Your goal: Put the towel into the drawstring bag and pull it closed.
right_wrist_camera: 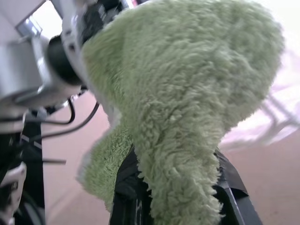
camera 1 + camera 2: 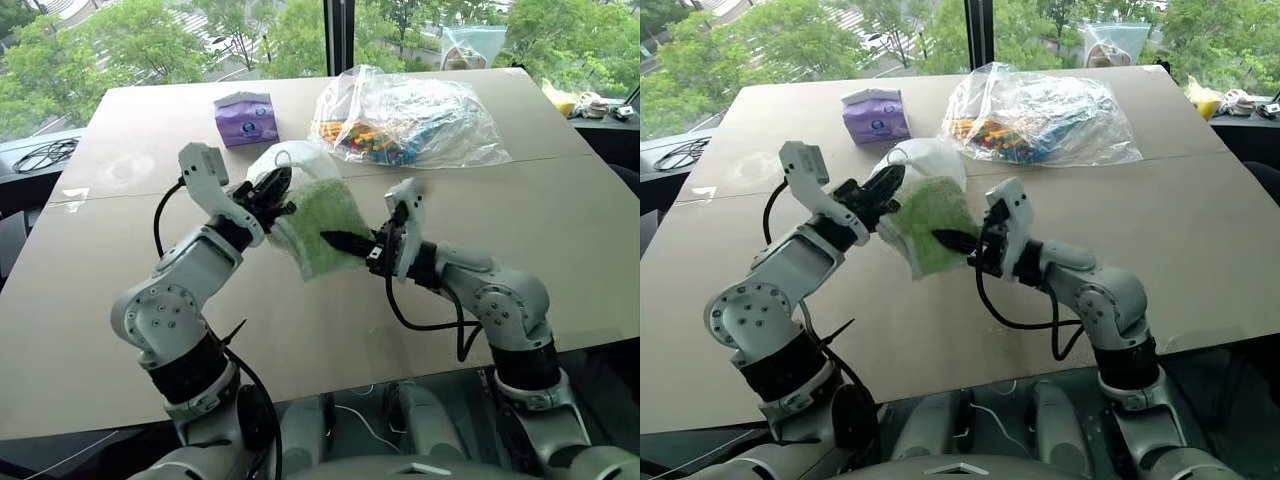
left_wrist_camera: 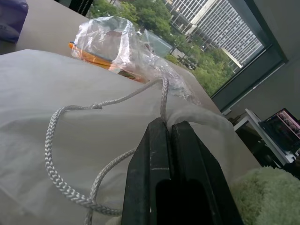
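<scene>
The right gripper [image 2: 335, 240] is clamped on a fold of the towel [image 2: 322, 222], which drapes over its fingers above the table [image 2: 560, 230]; the left gripper [image 3: 169, 129] is pinched tight on the rim of the drawstring bag [image 3: 70, 89], held just beside the towel; with the mouth pinched at one point, it may sag shut, so the towel could push the fabric aside or snag the cord [image 3: 51, 154].

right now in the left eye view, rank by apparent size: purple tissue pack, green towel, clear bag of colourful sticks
1. clear bag of colourful sticks
2. green towel
3. purple tissue pack
The towel is lifted nearer the camera, so its rank over the pack is unsure.
</scene>
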Robot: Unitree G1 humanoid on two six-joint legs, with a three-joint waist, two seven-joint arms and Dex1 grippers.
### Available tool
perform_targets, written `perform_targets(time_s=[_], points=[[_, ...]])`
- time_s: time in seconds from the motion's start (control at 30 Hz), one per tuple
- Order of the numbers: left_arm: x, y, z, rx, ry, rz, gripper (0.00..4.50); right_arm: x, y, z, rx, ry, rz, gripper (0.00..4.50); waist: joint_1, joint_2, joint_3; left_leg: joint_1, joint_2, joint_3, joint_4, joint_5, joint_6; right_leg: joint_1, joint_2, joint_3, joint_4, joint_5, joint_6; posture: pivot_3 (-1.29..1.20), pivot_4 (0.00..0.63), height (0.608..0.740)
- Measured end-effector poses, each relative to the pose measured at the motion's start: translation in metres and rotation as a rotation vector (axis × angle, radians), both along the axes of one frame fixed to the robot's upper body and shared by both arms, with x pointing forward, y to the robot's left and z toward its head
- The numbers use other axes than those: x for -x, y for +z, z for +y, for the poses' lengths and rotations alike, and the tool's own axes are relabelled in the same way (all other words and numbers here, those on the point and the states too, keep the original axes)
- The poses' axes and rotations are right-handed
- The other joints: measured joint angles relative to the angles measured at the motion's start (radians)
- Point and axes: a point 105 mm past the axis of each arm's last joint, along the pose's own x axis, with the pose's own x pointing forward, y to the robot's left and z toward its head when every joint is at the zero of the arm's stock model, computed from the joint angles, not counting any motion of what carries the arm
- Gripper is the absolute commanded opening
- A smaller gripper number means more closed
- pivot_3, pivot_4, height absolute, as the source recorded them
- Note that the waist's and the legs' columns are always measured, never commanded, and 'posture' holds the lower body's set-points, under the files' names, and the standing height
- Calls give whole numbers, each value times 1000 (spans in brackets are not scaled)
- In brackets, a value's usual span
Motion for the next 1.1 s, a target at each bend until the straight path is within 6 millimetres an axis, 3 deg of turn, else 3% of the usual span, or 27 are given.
perform_targets(time_s=[0.13, 0.37, 0.73, 1.1], points=[[1, 1, -1, -4, -5, -5, 0, -10, 3, -3, -45, -73, 46, 8, 2, 0, 0, 0, 0, 0, 0, 0, 0, 0, -1, 0, 0, -1, -2, 0, 150, 740], [1, 0, -12, 47, -38, 12, 0, -10, -15, 13, 107, -78, 33, 8, 0, 0, 0, 0, 0, 0, 0, 0, 0, 0, 0, 0, 0, -2, -4, 0, 150, 740], [1, 1, -18, 66, -56, 35, 0, -4, -26, 20, 594, 24, -559, 8, 1, 0, 0, 1, -1, 0, 0, 0, 0, 0, 0, 0, 0, -2, -4, 0, 150, 740], [3, -3, -20, 28, -74, 36, 0, -7, -27, 19, 798, 106, -798, 8, 2, -1, 0, 1, -1, 1, 0, 0, 0, 0, 0, 1, 0, -2, -4, 0, 150, 740]])
